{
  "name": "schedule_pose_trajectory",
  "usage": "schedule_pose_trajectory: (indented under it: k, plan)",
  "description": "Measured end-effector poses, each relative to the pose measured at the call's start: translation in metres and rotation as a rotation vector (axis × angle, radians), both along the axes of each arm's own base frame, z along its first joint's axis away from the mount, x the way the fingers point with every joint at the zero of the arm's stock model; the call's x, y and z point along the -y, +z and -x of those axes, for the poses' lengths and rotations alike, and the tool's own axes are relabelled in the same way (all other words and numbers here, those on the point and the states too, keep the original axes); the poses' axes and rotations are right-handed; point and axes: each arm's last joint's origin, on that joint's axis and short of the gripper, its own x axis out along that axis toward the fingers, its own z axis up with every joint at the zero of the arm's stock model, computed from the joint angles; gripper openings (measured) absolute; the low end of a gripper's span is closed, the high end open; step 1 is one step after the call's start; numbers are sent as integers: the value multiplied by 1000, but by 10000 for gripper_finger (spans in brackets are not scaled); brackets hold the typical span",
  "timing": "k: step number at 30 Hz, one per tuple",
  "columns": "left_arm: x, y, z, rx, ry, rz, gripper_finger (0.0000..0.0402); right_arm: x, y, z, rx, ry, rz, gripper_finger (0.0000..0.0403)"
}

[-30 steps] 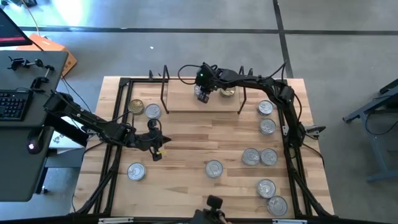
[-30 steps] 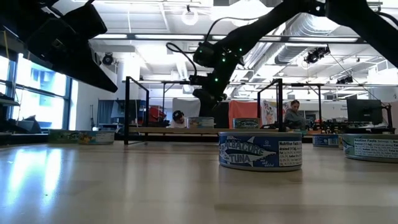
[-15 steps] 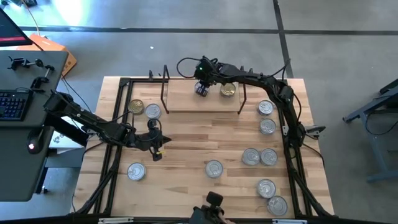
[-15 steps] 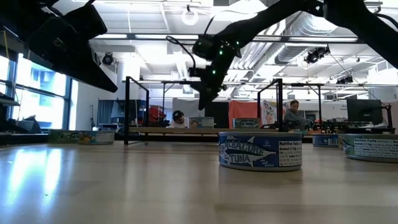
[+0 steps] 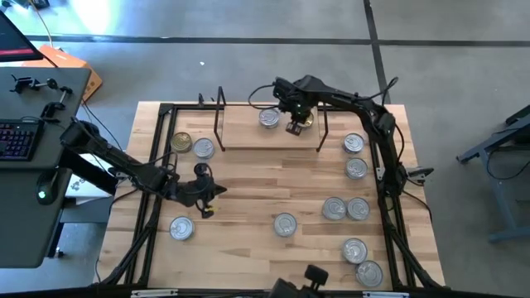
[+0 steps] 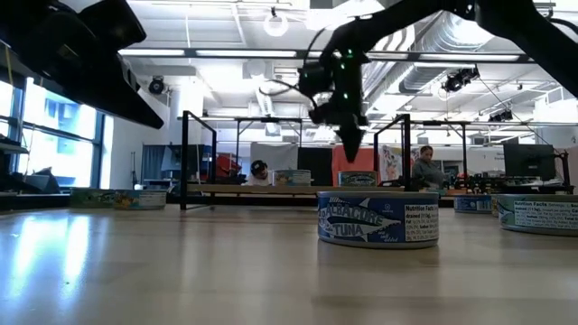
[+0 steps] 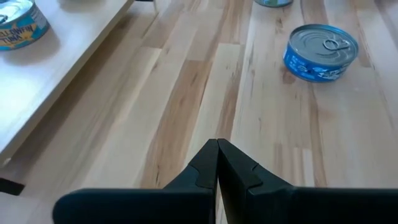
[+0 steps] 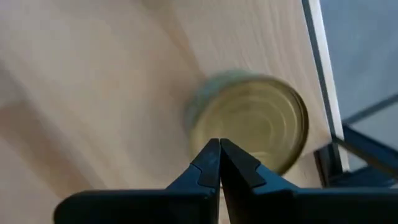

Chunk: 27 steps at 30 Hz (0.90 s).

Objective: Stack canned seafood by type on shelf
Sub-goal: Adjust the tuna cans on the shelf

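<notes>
Two tins on the shelf (image 5: 248, 139), one silver-lidded (image 5: 268, 118), one gold-lidded (image 8: 252, 127); both grippers' fingers together, empty

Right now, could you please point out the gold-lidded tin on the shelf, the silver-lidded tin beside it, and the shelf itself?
Gold-lidded tin (image 8: 258, 121): right wrist view, middle of its lid.
Silver-lidded tin (image 5: 268, 118): high view, centre of its lid.
Shelf (image 5: 240, 136): high view, bare board.

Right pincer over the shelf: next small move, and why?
Probably open it and come down on the gold-lidded tin. The right pincer hovers shut and empty just above that tin on the shelf; shut, it cannot take hold. A silver-lidded tin sits beside it on the shelf.
</notes>
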Motion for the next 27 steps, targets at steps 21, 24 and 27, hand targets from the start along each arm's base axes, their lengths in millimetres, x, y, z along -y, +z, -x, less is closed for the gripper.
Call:
schedule_pose_trajectory:
  k: [21, 24, 27]
  plan:
    - [3, 2, -1, 36, 4, 7, 0, 19, -2, -1, 52, -34, 132, 0]
    - [3, 3, -1, 49, 4, 13, 0, 11, 12, -16, 139, -3, 172, 0]
    - [3, 3, -1, 46, 0, 3, 0, 1, 15, -35, 291, 61, 148, 0]
